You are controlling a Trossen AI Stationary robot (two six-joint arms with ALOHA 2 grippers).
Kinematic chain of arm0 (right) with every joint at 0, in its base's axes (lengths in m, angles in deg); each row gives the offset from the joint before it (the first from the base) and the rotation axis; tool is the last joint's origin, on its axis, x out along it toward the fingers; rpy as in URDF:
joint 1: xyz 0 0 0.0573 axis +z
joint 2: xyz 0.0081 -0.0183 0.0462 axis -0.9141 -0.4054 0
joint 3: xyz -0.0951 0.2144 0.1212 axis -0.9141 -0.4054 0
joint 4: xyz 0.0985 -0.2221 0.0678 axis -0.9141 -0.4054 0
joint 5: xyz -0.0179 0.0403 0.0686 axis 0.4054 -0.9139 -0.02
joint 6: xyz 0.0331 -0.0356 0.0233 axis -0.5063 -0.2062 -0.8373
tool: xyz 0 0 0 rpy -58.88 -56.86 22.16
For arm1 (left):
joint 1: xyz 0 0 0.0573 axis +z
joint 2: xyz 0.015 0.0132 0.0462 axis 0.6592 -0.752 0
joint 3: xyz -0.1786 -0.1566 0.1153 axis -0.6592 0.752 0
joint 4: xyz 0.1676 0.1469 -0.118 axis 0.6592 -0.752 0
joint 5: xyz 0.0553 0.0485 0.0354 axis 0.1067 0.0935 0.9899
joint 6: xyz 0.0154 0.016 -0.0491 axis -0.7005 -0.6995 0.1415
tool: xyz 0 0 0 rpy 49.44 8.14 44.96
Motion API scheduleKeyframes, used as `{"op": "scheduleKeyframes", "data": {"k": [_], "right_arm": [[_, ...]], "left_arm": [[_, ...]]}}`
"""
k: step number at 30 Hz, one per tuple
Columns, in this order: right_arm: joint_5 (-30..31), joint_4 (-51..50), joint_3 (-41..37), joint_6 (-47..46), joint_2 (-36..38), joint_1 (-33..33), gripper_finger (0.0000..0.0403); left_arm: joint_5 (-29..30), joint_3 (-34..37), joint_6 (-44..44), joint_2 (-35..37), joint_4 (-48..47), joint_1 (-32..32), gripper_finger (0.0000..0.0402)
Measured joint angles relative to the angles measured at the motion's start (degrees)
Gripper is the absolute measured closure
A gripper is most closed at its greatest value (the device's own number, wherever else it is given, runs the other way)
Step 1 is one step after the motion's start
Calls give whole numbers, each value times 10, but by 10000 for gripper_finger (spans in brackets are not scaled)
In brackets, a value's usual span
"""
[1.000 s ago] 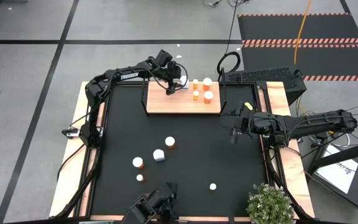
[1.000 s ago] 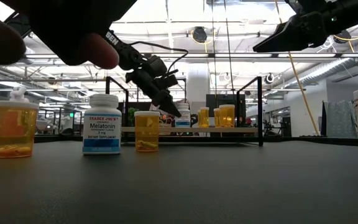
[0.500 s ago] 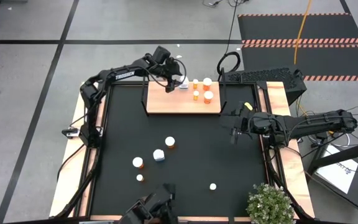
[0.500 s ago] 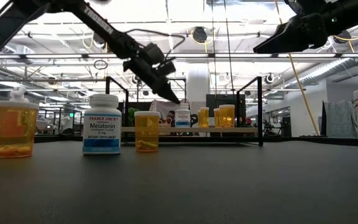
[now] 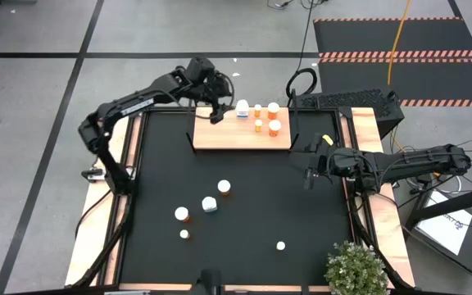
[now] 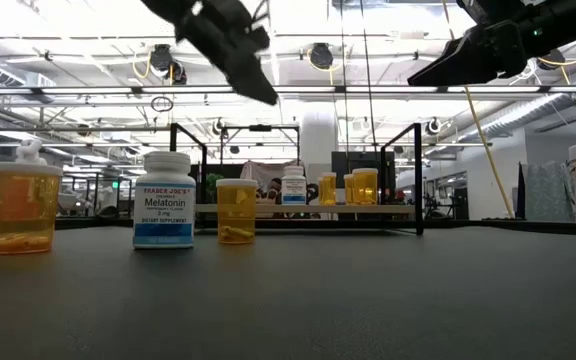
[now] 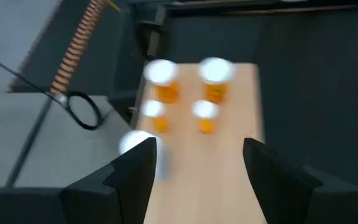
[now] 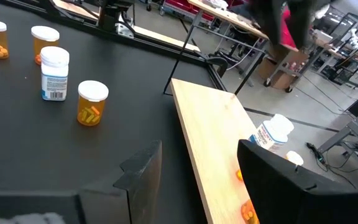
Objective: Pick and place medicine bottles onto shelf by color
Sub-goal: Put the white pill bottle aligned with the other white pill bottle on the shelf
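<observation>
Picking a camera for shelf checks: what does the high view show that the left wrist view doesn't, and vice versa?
Only the high view: the five bottles on the black mat, such as the white bottle, the waiting right gripper beside the shelf's right end, and the potted plant.

Only the left wrist view: the left gripper close up, open and empty above the board.

Both: the shelf with four orange bottles and one white-bodied bottle, the last blurred and partly hidden in the wrist view.
</observation>
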Motion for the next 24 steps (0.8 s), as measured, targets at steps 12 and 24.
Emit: {"op": "scheduleKeyframes", "data": {"k": [12, 24], "right_arm": [[0, -29, 0, -32, 0, 0, 197], [0, -30, 0, -67, 0, 0, 197]], "left_arm": [[143, 0, 79, 83, -179, -170, 160], [329, 77, 213, 84, -200, -340, 160]]}}
